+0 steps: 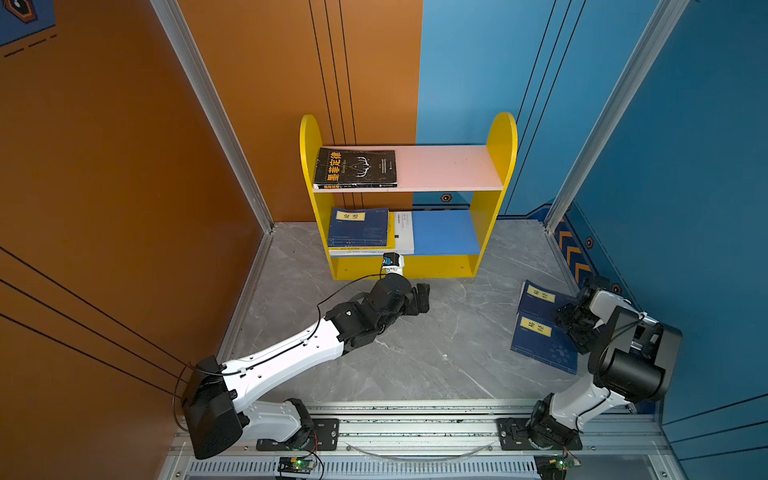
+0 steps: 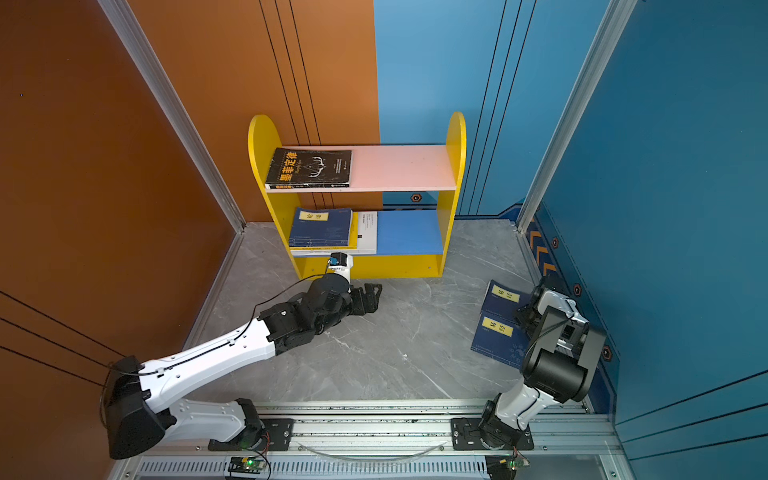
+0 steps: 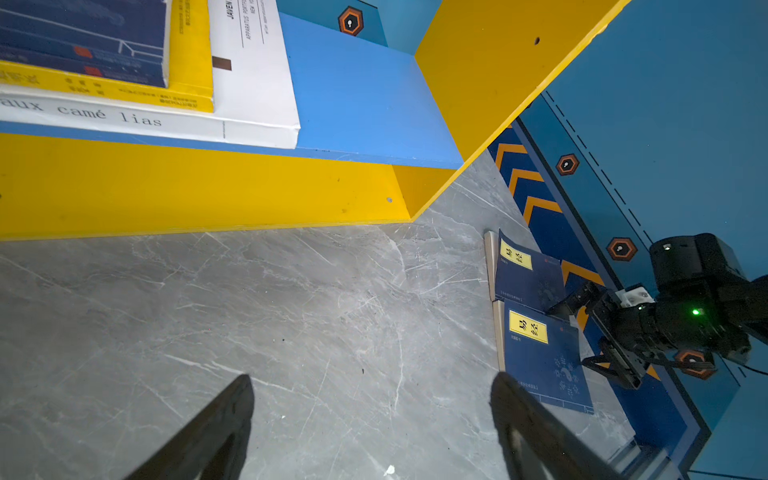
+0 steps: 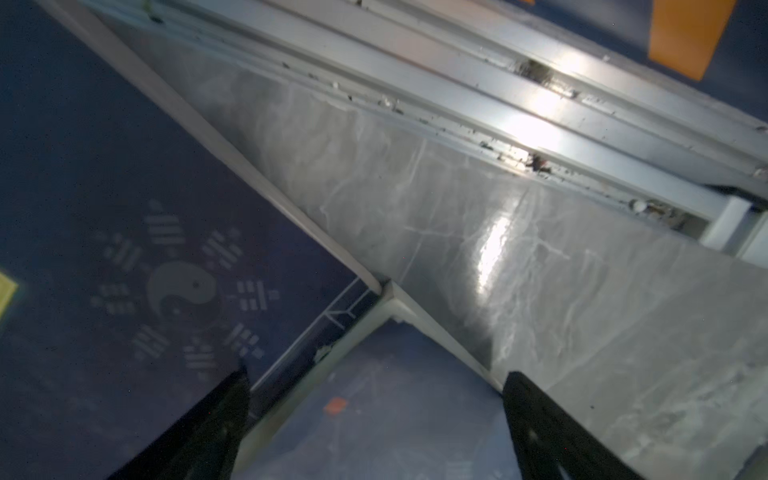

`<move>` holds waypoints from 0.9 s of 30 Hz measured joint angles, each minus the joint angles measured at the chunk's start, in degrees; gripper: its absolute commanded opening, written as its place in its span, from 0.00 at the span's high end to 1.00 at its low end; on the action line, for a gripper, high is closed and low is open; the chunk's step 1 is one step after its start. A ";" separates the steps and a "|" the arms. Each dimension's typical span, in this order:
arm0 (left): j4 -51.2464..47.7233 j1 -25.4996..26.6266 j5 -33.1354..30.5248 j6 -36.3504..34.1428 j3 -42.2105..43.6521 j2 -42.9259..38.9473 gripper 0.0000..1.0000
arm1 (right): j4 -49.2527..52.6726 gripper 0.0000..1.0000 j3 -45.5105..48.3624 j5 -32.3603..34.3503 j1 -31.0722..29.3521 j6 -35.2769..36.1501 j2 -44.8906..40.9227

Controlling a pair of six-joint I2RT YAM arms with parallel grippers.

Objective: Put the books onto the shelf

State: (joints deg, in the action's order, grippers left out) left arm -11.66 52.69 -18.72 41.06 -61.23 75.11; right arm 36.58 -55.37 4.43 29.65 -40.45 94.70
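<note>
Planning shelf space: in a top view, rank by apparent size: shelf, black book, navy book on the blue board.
shelf
black book
navy book
The black book lies higher, maybe nearer the camera: that gap is unsure.

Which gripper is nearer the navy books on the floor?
Right. The right gripper is open over the navy books' wall-side edge; the left gripper sits open before the shelf, well away across the floor.
</note>
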 measured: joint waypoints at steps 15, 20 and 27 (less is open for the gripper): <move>-3.06 1.01 7.80 0.59 -10.69 20.22 0.10 | -5.88 0.04 11.34 -6.91 -2.56 -3.54 -9.97; -3.06 1.01 12.39 0.63 -13.55 26.64 0.10 | -5.73 0.04 17.49 -10.12 -11.78 -11.26 -17.97; -2.99 0.85 15.28 1.97 -13.86 29.09 0.10 | -3.82 0.04 22.91 -13.81 -25.77 -25.44 -28.04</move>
State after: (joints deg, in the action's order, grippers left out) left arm -14.66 53.54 -3.44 43.03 -75.09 104.20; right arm 32.75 -32.47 -9.39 3.88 -65.89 66.65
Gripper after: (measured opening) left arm 0.903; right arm 0.962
